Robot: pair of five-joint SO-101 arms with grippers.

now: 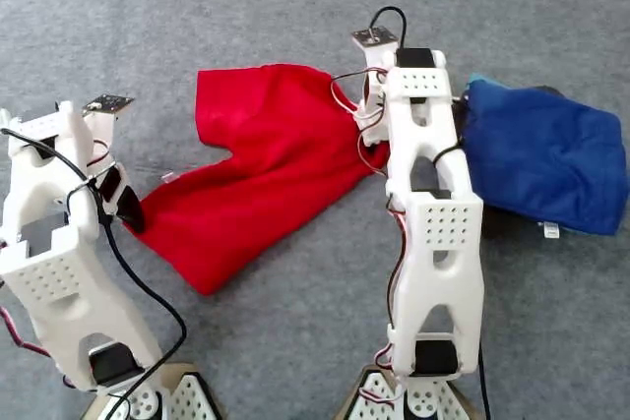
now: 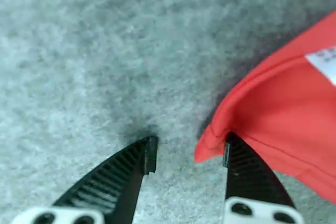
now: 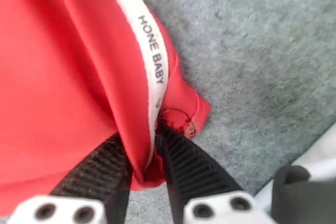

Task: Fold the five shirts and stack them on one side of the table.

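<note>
Left end effector [image 2: 190, 153] first: it's partly open, nothing between the fingers, tips down at the grey worktop [image 2: 105, 51]. One finger [image 2: 247, 177] touches the folded edge of the red shirt [image 2: 283, 108]. The other rests over bare grey surface. A white label [image 2: 325, 61] shows on the red cloth near that edge.

Over to the right end effector [image 3: 143, 156]: clamped tight, pinching the red shirt's edge right where a white printed tape [image 3: 147, 51] runs along the fabric.

From the high view, the red shirt lies rumpled and partly spread in the middle of the worktop, between the two arms. The left arm sits at its near-left corner, the right arm at its right edge.

Past the right arm, on the right side of the worktop, a blue shirt [image 1: 546, 154] lies folded, just beside that arm. A lighter blue sliver peeks out at its far corner and something dark shows underneath. That may be more folded shirts stacked below, but I can't tell how many.
</note>
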